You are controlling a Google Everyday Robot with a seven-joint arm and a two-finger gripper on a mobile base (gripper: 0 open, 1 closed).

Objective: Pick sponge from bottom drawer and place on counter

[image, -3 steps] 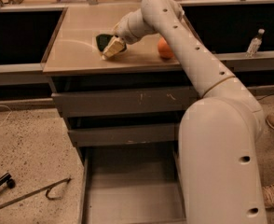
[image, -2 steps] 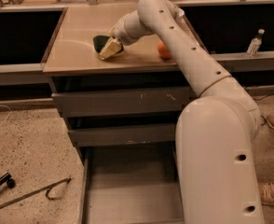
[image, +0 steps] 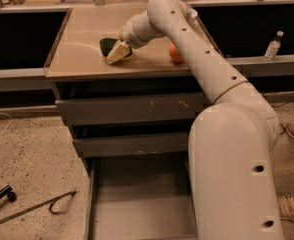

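Observation:
The dark green sponge (image: 106, 45) rests on the counter (image: 79, 49), left of its middle. My gripper (image: 118, 52) reaches down from the right, is low over the counter and has the sponge between its opening fingers, covering part of it. The bottom drawer (image: 93, 199) is pulled open below; the part of its grey floor that shows is bare, and my arm hides its right side.
An orange ball (image: 175, 54) sits on the counter right of the gripper, partly behind my arm. A clear bottle (image: 273, 45) stands on the right ledge. A bent metal rod (image: 34, 210) lies on the floor at the left. The two upper drawers are closed.
The gripper and sponge have shifted slightly left on the counter. My arm now hides more of the orange.

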